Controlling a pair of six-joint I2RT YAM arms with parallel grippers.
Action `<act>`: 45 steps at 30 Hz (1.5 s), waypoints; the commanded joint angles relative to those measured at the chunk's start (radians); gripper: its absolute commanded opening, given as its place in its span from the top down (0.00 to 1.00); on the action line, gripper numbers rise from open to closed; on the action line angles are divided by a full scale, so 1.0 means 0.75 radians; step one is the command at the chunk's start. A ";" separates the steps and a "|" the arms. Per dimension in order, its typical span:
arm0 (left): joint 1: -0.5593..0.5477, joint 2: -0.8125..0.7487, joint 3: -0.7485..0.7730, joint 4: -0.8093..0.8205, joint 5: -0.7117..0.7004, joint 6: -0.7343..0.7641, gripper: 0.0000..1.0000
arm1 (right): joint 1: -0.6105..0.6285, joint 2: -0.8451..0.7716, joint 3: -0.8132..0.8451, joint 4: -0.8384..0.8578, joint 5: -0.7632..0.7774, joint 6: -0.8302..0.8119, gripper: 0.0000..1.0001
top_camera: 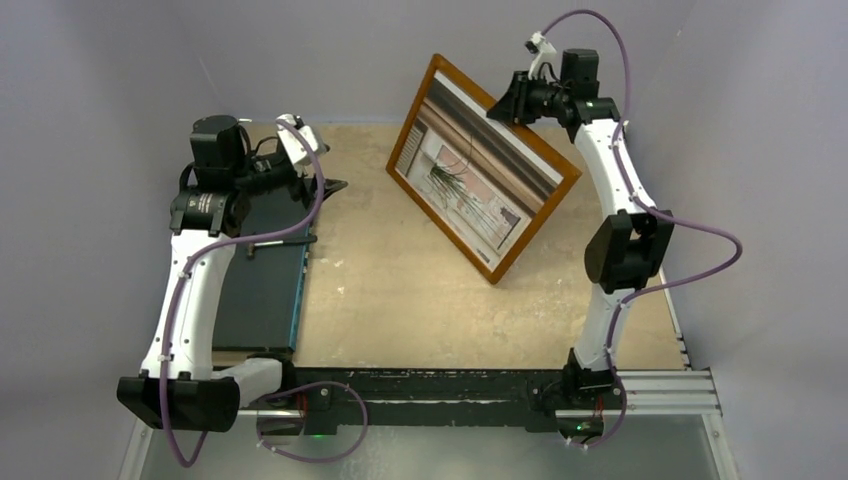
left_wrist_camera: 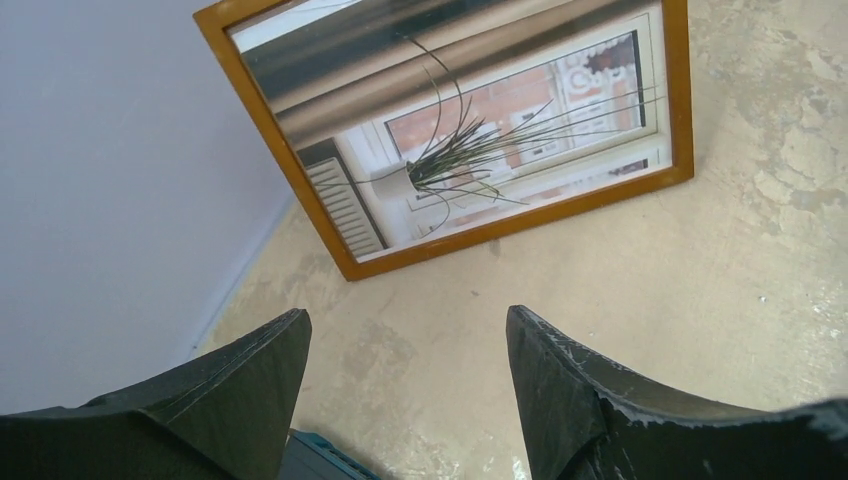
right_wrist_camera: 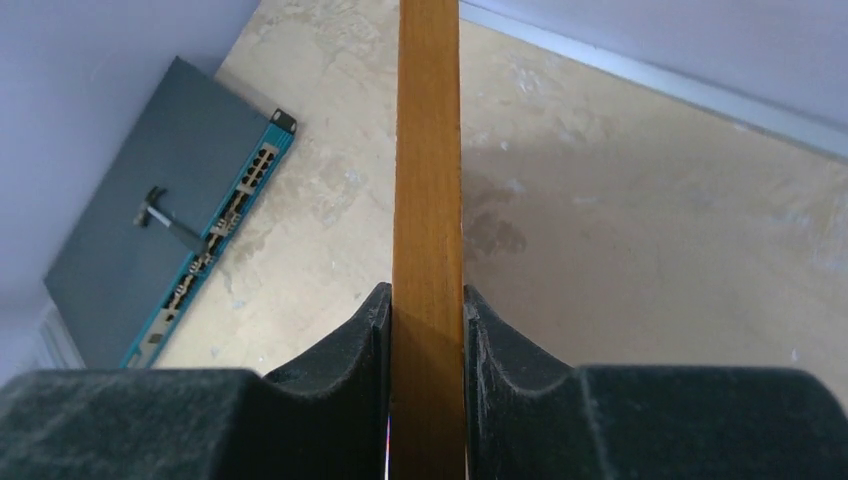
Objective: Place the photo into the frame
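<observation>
**At the table's far middle, the frame stands on edge in the right gripper**

Toward the back of the table, the thin orange-brown frame rests on its lower long edge. It is tilted rather than flat, and its face is turned toward the left arm. The right gripper clamps the frame's upper edge. In the right wrist view, both dark fingers press against opposite sides of the wooden strip, with no gap showing.

The photo sits inside the wooden border. Its spiky potted plant, bright window and brown stripes are plainly visible in the left wrist view. From above, a pale band of the print runs along the inside of the frame's upper edge. The pictures do not show whether anything backs the print from behind.

The left gripper holds nothing. Its two fingers are spread wide, with bare tabletop visible between them. It hangs near the table's far left and points toward the frame's face from some way off. It is above the far end of a dark flat box with a teal edge. That box lies along the left side of the table, well apart from the frame.
</observation>
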 commanded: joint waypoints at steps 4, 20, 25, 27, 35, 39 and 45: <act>0.013 0.078 -0.062 -0.079 0.013 0.088 0.30 | -0.080 -0.090 -0.431 0.203 -0.194 0.145 0.83; 0.013 0.249 -0.196 -0.313 -0.203 0.310 0.32 | -0.224 -0.456 -1.665 1.238 -0.120 0.594 0.72; 0.012 0.263 -0.255 -0.271 -0.225 0.248 0.30 | -0.225 -0.439 -1.745 1.278 0.007 0.603 0.62; 0.012 0.272 -0.272 -0.251 -0.231 0.206 0.28 | -0.225 -0.436 -1.754 1.262 0.067 0.586 0.14; 0.012 0.309 -0.295 -0.132 -0.335 -0.028 0.23 | -0.225 -0.530 -1.735 1.118 0.322 0.548 0.01; 0.016 0.358 -0.253 -0.056 -0.476 -0.217 0.22 | -0.225 -0.702 -1.734 1.047 0.636 0.547 0.01; 0.027 0.379 -0.371 0.261 -0.826 -0.551 0.21 | -0.225 -1.011 -1.913 1.309 1.077 0.532 0.01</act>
